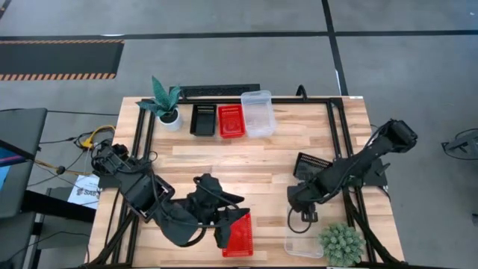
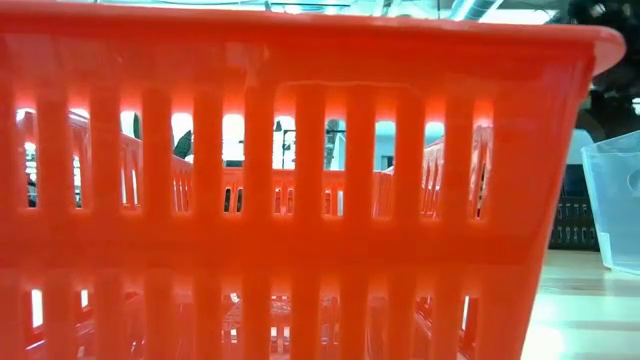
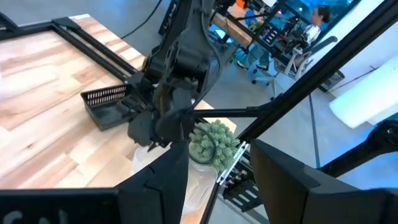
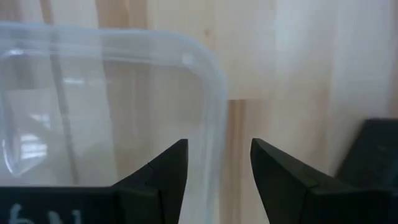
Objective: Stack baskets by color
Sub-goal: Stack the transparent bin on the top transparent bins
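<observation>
Right gripper (image 4: pixel 217 165) (open) astride clear basket (image 4: pixel 93 106) rim

Wooden table (image 1: pixel 246 161) carrying everything, black frame rails running along both sides.

Sitting on it toward 12 o'clock, in a row: potted plant (image 1: pixel 166 104), black basket (image 1: pixel 202 119), red basket (image 1: pixel 231 122), clear basket (image 1: pixel 258 113), each just beside the next.

Lying toward 3 o'clock: second black basket (image 1: pixel 311 163).

Resting toward 5 o'clock: clear basket at near edge (image 1: pixel 302 245), with round green plant (image 1: pixel 341 243) touching it.

Sitting toward 6 o'clock: red basket at front edge (image 1: pixel 239 235).
</observation>
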